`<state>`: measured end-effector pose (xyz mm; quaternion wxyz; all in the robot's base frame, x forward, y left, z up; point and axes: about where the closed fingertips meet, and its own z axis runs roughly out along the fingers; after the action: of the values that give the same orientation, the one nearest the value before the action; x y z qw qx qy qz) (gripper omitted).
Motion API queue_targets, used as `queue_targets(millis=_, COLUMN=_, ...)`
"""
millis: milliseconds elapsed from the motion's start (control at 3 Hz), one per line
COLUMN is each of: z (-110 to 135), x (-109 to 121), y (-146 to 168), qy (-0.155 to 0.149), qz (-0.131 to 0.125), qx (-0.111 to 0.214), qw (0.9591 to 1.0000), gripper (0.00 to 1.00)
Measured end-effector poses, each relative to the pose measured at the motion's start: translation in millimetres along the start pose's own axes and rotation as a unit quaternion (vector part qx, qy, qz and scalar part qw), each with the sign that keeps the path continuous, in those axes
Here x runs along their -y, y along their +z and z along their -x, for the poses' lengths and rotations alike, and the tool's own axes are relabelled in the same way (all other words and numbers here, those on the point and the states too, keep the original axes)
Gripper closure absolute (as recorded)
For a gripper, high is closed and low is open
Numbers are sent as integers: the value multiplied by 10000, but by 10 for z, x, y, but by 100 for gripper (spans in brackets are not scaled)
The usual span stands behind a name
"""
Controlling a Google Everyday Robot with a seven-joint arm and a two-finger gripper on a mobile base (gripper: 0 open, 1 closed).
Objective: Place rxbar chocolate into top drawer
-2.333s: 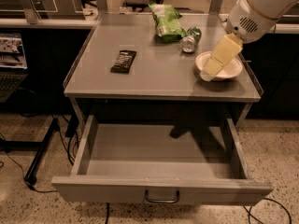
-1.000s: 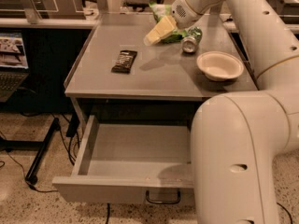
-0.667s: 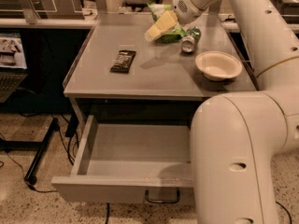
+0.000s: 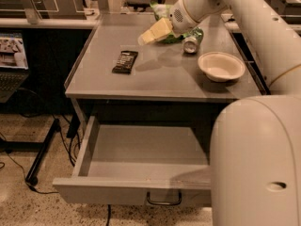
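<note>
The rxbar chocolate (image 4: 125,61), a flat black bar with white lettering, lies on the grey table top (image 4: 160,79) left of centre. The top drawer (image 4: 141,160) below is pulled wide open, with its wire handle (image 4: 163,199) on the front panel, and nothing shows inside it. My gripper (image 4: 144,39) hangs above the table's back middle, to the right of and behind the bar and apart from it. It holds nothing that I can see. My white arm (image 4: 254,27) reaches in from the right.
A green crinkled snack bag (image 4: 161,8) lies at the back, partly behind the gripper. A can (image 4: 191,44) lies on its side next to it. A white bowl (image 4: 221,66) stands at the right. The arm's large body (image 4: 256,164) covers the drawer's right end.
The gripper has swung from over the bowl at the right to the back middle of the table, and lately a little left and down toward the bar. The bar and drawer have not moved.
</note>
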<state>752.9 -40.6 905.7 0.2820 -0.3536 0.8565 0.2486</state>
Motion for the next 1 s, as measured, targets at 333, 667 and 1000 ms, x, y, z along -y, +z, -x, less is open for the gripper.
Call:
queue_targets(millis=333, z=1, x=-385, y=278, qy=-43, qz=342, qx=148, qw=9993, gripper=0)
queue_targets(millis=667, z=-92, x=-801, y=515, qy=-182, qz=480, qx=223, qw=9984, gripper=0)
queue_targets(millis=1000, z=-49, x=-974, y=790, qy=-835, qz=-70, qx=-45, qw=9965, gripper=0)
